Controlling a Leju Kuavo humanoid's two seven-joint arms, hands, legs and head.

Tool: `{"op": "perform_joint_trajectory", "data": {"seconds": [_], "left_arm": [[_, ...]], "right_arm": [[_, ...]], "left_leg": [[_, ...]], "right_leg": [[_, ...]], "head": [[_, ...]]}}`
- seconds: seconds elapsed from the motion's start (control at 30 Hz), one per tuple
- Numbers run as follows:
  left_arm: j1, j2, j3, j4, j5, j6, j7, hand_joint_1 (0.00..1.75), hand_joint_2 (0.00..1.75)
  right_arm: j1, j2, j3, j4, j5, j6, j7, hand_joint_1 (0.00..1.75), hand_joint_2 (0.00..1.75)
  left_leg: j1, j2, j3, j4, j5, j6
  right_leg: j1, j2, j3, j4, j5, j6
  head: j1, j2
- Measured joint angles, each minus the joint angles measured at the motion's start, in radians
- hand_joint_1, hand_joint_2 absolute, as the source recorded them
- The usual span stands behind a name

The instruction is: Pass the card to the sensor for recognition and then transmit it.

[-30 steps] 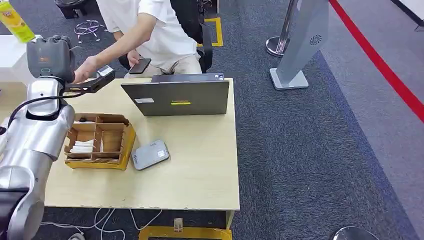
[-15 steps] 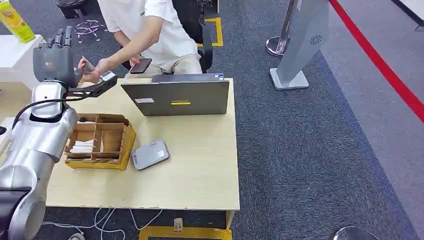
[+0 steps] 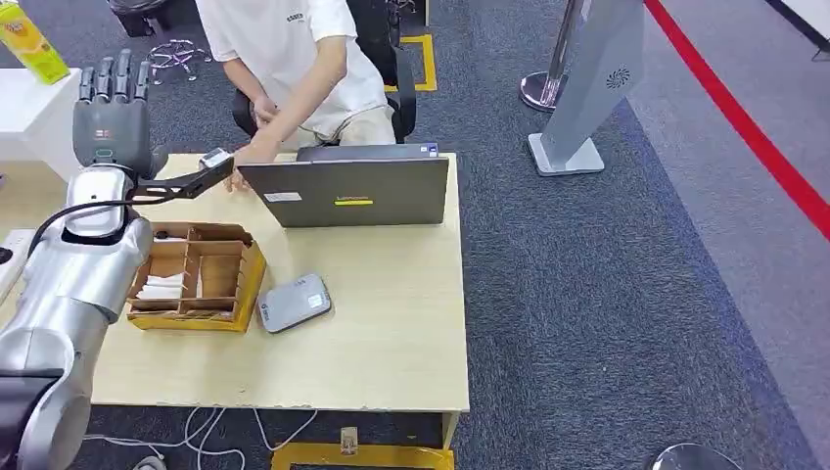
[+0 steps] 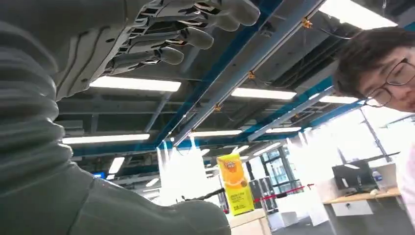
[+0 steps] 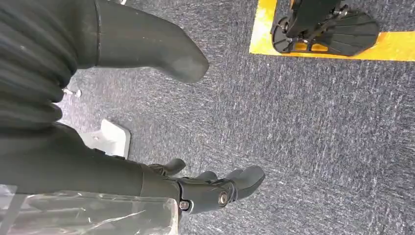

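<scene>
card stack (image 3: 161,287), white, lying in the near-left compartment of the divided cardboard box (image 3: 227,257); cannot tell whether any single card is out of the box, or where. box standing on the left part of the wooden table (image 3: 391,333), partly behind the silver left forearm. grey flat sensor (image 3: 294,302) on the tabletop just beside the box on its right, turned slightly askew, nothing lying on it.

left hand (image 3: 110,110) raised upright above the far-left corner of the table, back of the hand toward the head camera, fingers straight, a little apart, gripping nothing; same straight fingers seen from the left wrist against ceiling lights. right hand (image 5: 147,181) hanging over dark grey carpet, fingers loosely curved, thumb apart from them, holding nothing.

grey laptop (image 3: 347,188) at the far edge of the table, lid back facing the robot. person in a white shirt (image 3: 294,49) seated behind it, one hand (image 3: 240,154) resting at the laptop's far-left corner, near the small camera bracket on the robot's left wrist. yellow carton (image 3: 27,41) on a white surface at far left. grey floor stand (image 3: 592,88) and red barrier belt (image 3: 744,127) well to the right. white cables (image 3: 206,441) under the near table edge.
</scene>
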Motion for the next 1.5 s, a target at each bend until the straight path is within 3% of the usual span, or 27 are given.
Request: {"op": "perform_joint_trajectory", "data": {"seconds": [0.07,0.13,0.27,0.4,0.5,0.6,0.7,0.8,0.9,0.93,1.37,1.43,1.5], "left_arm": [[0.037,-0.004,0.002,-0.038,0.041,-0.005,-0.049,0.00,1.75],[0.129,-0.005,0.002,-0.143,0.083,-0.039,-0.083,0.00,1.75],[0.446,0.001,-0.002,-0.535,0.123,-0.082,-0.089,0.00,1.75],[0.760,0.023,-0.006,-0.882,0.103,-0.026,-0.089,0.00,1.75],[0.963,0.040,-0.005,-1.070,0.080,0.047,-0.091,0.00,1.75],[1.140,0.054,-0.002,-1.204,0.058,0.116,-0.094,0.00,1.75],[1.249,0.066,0.000,-1.294,0.047,0.127,-0.091,0.00,1.75],[1.312,0.072,0.001,-1.342,0.040,0.102,-0.078,0.00,1.75],[1.338,0.091,0.020,-1.358,0.056,-0.034,-0.022,0.00,1.75],[1.340,0.097,0.030,-1.358,0.068,-0.046,-0.018,0.00,1.75],[1.339,0.120,0.071,-1.358,0.086,-0.064,-0.019,0.00,1.75],[1.335,0.122,0.075,-1.357,0.092,-0.134,-0.001,0.00,1.75],[1.302,0.127,0.091,-1.330,0.114,-0.257,0.016,0.00,1.75]], "right_arm": [[0.003,0.000,-0.001,0.000,-0.022,-0.003,-0.006,0.00,1.75],[0.010,0.000,-0.005,0.000,-0.047,-0.008,-0.014,0.00,1.75],[0.030,0.000,-0.034,0.000,-0.100,-0.012,-0.020,0.00,1.75],[0.045,0.000,-0.067,0.000,-0.130,-0.024,-0.017,0.00,1.75],[0.045,0.000,-0.089,0.000,-0.155,-0.035,-0.023,0.00,1.75],[0.053,0.000,-0.108,0.000,-0.158,-0.043,-0.023,0.00,1.75],[0.054,0.000,-0.119,0.000,-0.160,-0.043,-0.023,0.00,1.75],[0.053,0.000,-0.129,0.000,-0.166,-0.043,-0.022,0.00,1.75],[0.054,0.000,-0.134,0.000,-0.167,-0.040,-0.020,0.00,1.75],[0.054,0.000,-0.134,0.000,-0.167,-0.040,-0.020,0.00,1.75],[0.054,0.000,-0.135,-0.001,-0.167,-0.040,-0.020,0.00,1.75],[0.054,0.000,-0.135,-0.001,-0.161,-0.038,-0.017,0.00,1.75],[0.054,0.000,-0.135,-0.001,-0.149,-0.033,-0.011,0.00,1.75]], "left_leg": [[0.000,0.000,0.000,0.000,0.000,0.000],[-0.001,0.001,0.000,0.000,-0.001,0.000],[-0.002,0.005,0.001,-0.001,-0.006,0.001],[-0.002,0.009,0.002,0.000,-0.011,0.001],[-0.003,0.009,0.004,-0.001,-0.017,0.001],[-0.002,0.007,0.005,0.000,-0.018,0.002],[-0.002,0.002,0.005,0.000,-0.018,0.002],[-0.002,0.002,0.006,0.000,-0.018,0.002],[-0.002,0.001,0.006,0.000,-0.017,0.002],[-0.002,0.001,0.006,0.000,-0.016,0.001],[-0.002,-0.001,0.007,0.000,-0.016,0.001],[-0.002,-0.001,0.008,0.000,-0.016,0.001],[-0.002,-0.002,0.008,0.000,-0.016,0.001]], "right_leg": [[0.000,0.000,0.000,0.000,0.000,0.000],[-0.001,0.001,0.000,0.000,0.000,0.000],[-0.003,0.007,0.000,0.000,-0.003,0.003],[-0.003,0.010,0.000,-0.001,-0.008,0.004],[-0.003,0.010,0.002,-0.001,-0.011,0.003],[-0.003,0.008,0.003,-0.001,-0.014,0.005],[-0.003,0.003,0.005,-0.001,-0.016,0.005],[-0.003,0.002,0.006,-0.001,-0.016,0.004],[-0.003,0.001,0.007,-0.001,-0.016,0.004],[-0.002,0.001,0.007,-0.001,-0.016,0.004],[-0.002,0.001,0.009,0.000,-0.015,0.004],[-0.002,0.000,0.008,-0.001,-0.015,0.004],[-0.002,-0.002,0.009,-0.001,-0.015,0.004]], "head": [[0.000,0.000],[0.000,0.000],[0.000,0.000],[0.000,0.000],[0.001,0.000],[0.000,0.000],[0.000,0.000],[0.000,0.000],[0.000,0.000],[0.000,0.000],[0.000,0.000],[0.000,0.000],[0.000,0.000]]}}
